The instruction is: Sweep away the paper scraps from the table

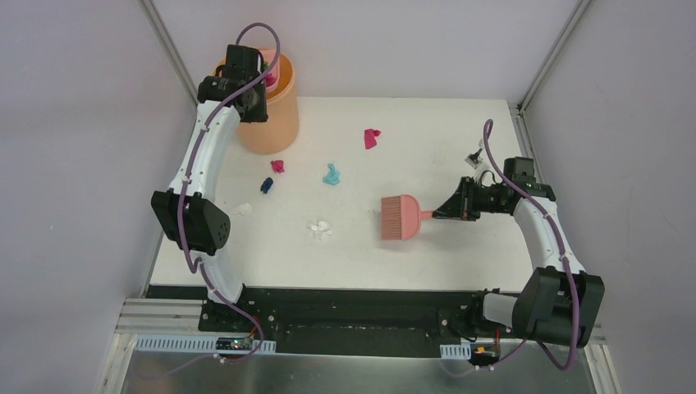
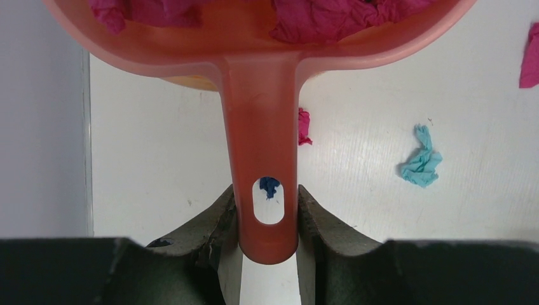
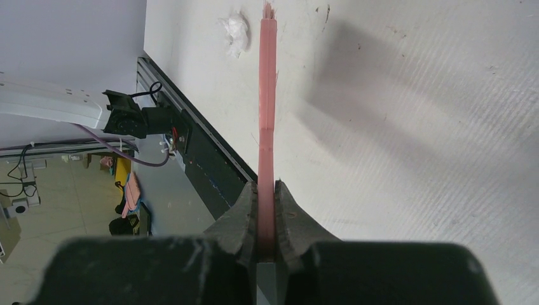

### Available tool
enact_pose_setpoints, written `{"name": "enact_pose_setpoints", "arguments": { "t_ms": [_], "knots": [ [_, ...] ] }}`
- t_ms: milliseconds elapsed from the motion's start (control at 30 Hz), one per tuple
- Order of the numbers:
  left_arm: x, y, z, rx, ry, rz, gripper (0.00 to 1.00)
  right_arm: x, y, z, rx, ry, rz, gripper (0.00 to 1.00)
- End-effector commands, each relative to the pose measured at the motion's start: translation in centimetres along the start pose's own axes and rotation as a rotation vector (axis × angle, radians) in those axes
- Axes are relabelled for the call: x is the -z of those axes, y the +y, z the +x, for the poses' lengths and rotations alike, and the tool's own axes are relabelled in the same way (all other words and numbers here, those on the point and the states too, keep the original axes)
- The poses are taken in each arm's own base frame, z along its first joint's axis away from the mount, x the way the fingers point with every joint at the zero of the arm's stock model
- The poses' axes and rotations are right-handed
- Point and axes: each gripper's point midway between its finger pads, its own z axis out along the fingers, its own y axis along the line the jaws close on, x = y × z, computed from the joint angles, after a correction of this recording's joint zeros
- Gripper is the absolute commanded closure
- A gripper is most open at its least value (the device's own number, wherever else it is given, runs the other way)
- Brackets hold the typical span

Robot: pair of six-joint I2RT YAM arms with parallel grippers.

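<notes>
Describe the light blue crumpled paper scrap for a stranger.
Find the orange plastic bucket at the white table's far left corner. Right of it lies the light blue crumpled paper scrap, paler than the nearest magenta scrap and dark blue scrap.

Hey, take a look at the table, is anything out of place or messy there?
Yes: paper scraps lie strewn across the table, among them a light blue wad, a dark wad and a white wad that nearly blends into the white top. Nothing looks damaged.
</notes>
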Motion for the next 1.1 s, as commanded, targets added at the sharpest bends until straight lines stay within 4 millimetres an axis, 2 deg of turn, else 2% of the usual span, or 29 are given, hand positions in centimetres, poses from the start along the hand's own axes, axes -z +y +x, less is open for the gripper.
{"name": "enact_pose_setpoints", "arguments": {
  "t_ms": [0,267,400,600,800,967,1067],
  "knots": [
    [1.0,1.9,-2.3,0.005,-0.046,-0.072,1.0,0.4,0.8,-1.3,0.084,-0.026,-0.007,1.0],
    [1.3,5.6,-4.3,-0.051,-0.077,-0.25,1.0,0.7,1.0,-1.2,0.106,-0.033,0.01,1.0],
    [1.6,7.1,-4.4,-0.086,-0.074,-0.306,1.0,0.8,1.1,-1.2,0.114,-0.034,0.012,1.0],
    [0.9,8.8,-4.0,-0.172,-0.067,-0.393,1.0,0.6,0.8,-1.1,0.101,-0.013,0.015,1.0],
    [0.6,11.8,-5.8,-0.293,-0.087,-0.6,1.0,0.3,1.2,-0.9,0.114,-0.002,0.01,1.0],
    [0.0,12.4,-5.7,-0.338,-0.057,-0.643,1.0,0.4,1.1,-0.9,0.117,0.001,0.02,1.0],
    [-0.1,13.6,-5.6,-0.401,-0.031,-0.748,1.0,0.3,1.1,-0.9,0.114,0.004,0.015,1.0]
  ]
}}
